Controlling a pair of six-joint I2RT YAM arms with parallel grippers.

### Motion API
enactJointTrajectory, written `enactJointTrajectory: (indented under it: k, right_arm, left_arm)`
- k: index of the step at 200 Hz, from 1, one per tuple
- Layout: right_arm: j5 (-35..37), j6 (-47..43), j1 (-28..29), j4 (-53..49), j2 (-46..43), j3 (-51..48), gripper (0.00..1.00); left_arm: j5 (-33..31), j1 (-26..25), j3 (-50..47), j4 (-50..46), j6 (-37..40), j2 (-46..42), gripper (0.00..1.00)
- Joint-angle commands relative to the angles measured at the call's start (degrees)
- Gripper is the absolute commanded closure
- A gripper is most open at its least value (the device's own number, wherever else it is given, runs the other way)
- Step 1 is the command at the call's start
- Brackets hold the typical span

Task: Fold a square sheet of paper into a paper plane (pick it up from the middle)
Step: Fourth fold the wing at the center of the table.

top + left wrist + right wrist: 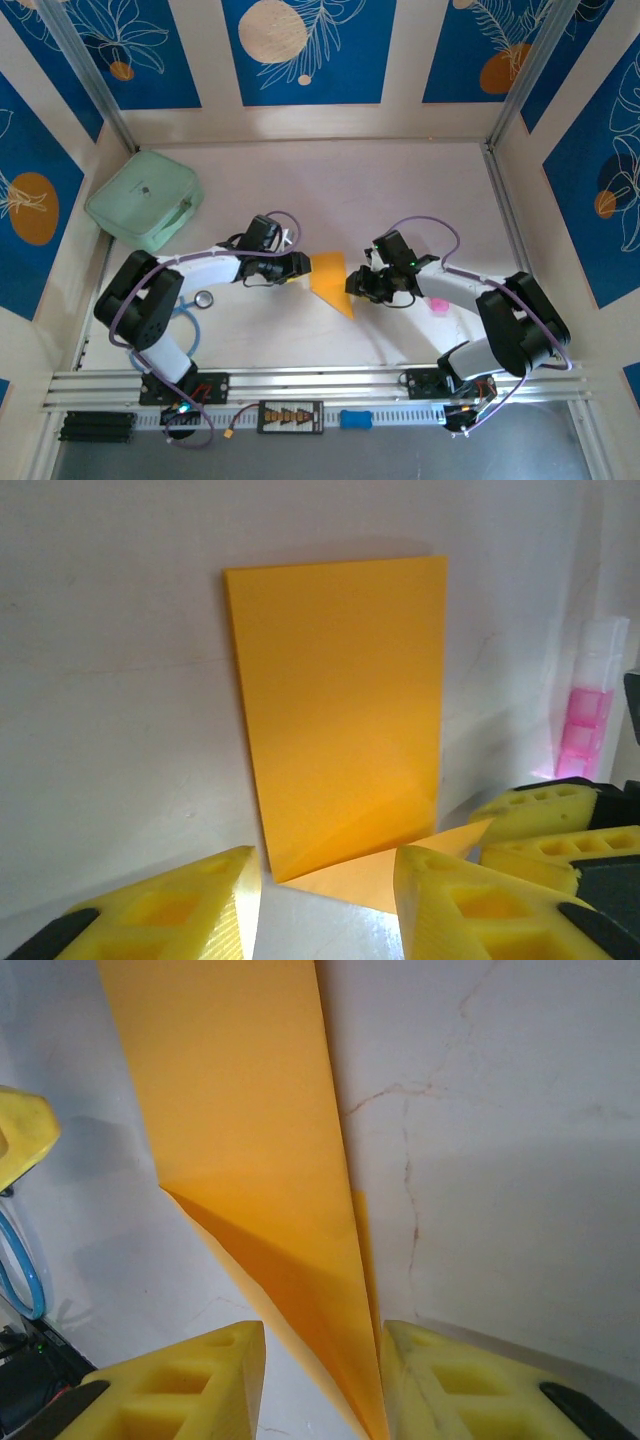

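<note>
— Where are we finding the square sheet of paper?

— We are finding it lying on the table between our two arms. It is partly folded, with one flap turned over the layer beneath. Its long axis is running from the far side toward our bases and tapering to a point at the near end.

— How are our tools standing?

— We are keeping the left gripper with its pads apart, clamping nothing, and the sheet's corner is lying just ahead of the gap. The right gripper is parted too. The sheet's narrow end is running between its pads, close along one of them.

— Which arm are we judging nearer?

— Both are flanking it closely, one on each side. We are judging the right better placed, since the paper is lying inside its gap.
</note>
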Motion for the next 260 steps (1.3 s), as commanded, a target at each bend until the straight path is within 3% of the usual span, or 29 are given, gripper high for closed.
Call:
enactJointTrajectory:
  k: [1,78,260]
  right_arm:
    - [-0.2,-1.2,0.3,0.2,0.7,0.9,0.64]
    - [-2.6,-2.0,0.1,1.9,2.2,1.3,0.65]
    - [-3.4,-2.6,-0.2,2.5,3.9,2.8,0.79]
  left_arm:
    - [3.6,1.1,0.6,1.6,1.1,1.2,0.58]
    - [6.5,1.6,0.6,3.1,0.2,3.6,0.55]
    - [8.0,1.7,1.5,2.4,-0.5,6.7,0.54]
